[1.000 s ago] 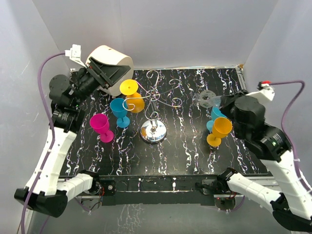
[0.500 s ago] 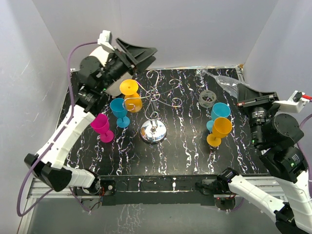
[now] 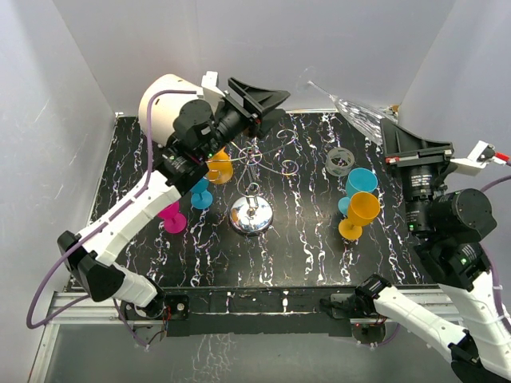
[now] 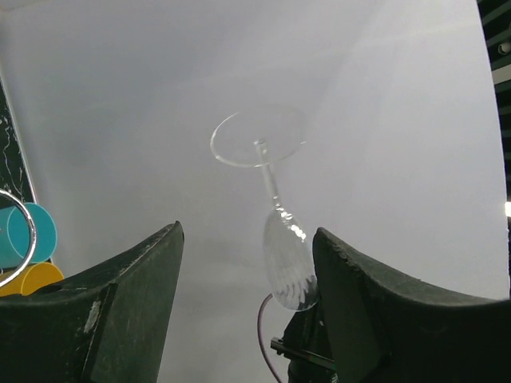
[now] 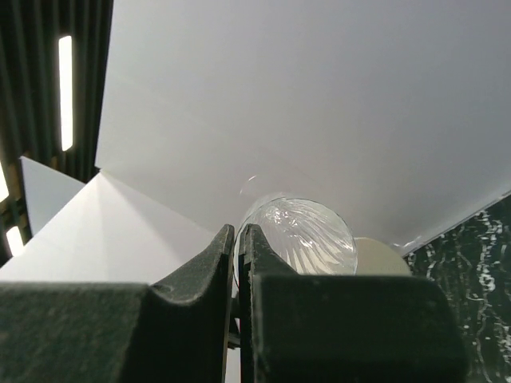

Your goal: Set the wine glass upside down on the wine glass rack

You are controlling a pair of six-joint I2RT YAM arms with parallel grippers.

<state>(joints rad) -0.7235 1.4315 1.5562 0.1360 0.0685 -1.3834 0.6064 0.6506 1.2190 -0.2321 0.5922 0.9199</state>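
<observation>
The clear wine glass is held high in the air, tilted, foot toward the back wall. My right gripper is shut on the rim of its ribbed bowl, with the wall of the bowl pinched between the fingers. My left gripper is open and empty, raised above the rack and pointing toward the glass. In the left wrist view the glass hangs foot up between the spread fingers, farther off. The silver wire rack stands mid-table on its chrome base.
A cream cylinder lies at the back left. Coloured plastic goblets stand around the rack: orange, blue and magenta on the left, blue and orange on the right. A small clear cup sits behind them.
My right gripper has lifted the clear glass higher up toward the back wall. My left arm has swung up and right, its open gripper now over the rack facing the glass.
</observation>
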